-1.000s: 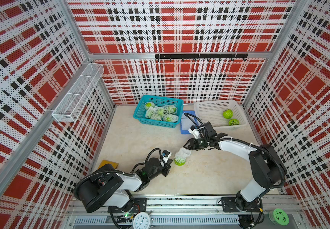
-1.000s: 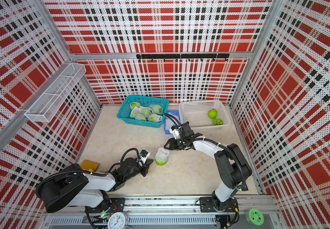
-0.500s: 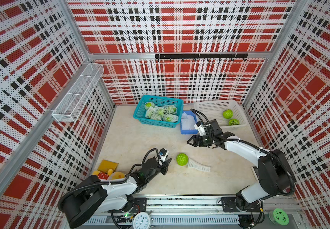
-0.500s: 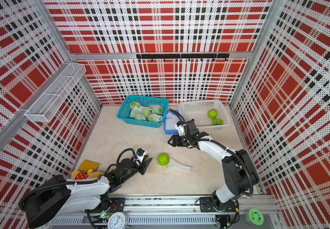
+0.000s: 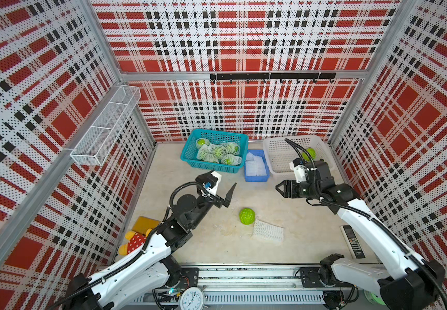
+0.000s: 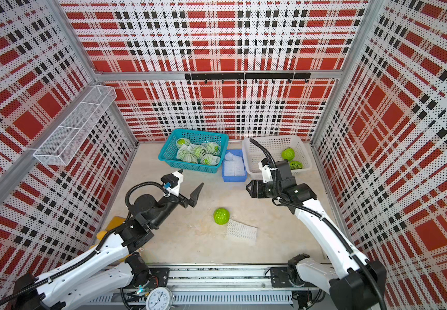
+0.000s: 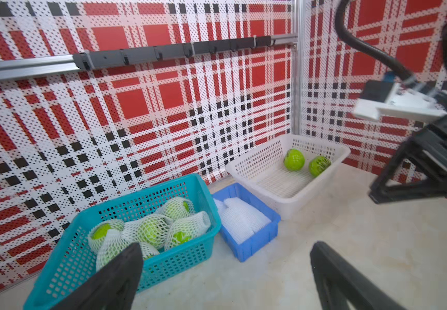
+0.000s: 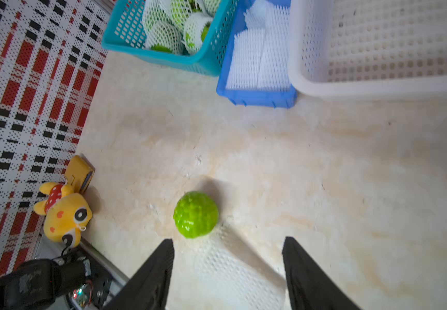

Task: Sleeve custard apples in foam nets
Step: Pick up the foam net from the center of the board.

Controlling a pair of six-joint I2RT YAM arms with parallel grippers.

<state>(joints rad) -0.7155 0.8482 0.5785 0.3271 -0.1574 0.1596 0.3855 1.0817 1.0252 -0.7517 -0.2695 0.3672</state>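
In both top views the left gripper hangs above the table with its jaws spread very wide and nothing between them. The right gripper faces it from across the table, jaws partly apart and likewise empty. Between the two, lower than both and nearer the robot's base, a bare custard apple lies on the table. A flattened foam net touches it on the right gripper's side. The fruit is outside the sleeve, so I judge this one not yet sleeved, with both hands free to take hold afresh. Beyond the left gripper's fingertips stands the teal basket of netted fruits, evidently the place for finished ones. Behind the right gripper is the white basket, the stock of bare fruit. The blue bin of spare nets sits between the baskets, probably so either arm can reach it. From the left wrist, the two dark fingers frame the teal basket and blue bin well ahead and grip nothing, and two unsleeved fruits rest at the white basket's far side. From the right wrist, the fingers stand apart over the net, which lies on the table between them, untouched as far as I can tell. The apple sits just past one fingertip, and a yellow plush toy lies well off to that side by the wall.
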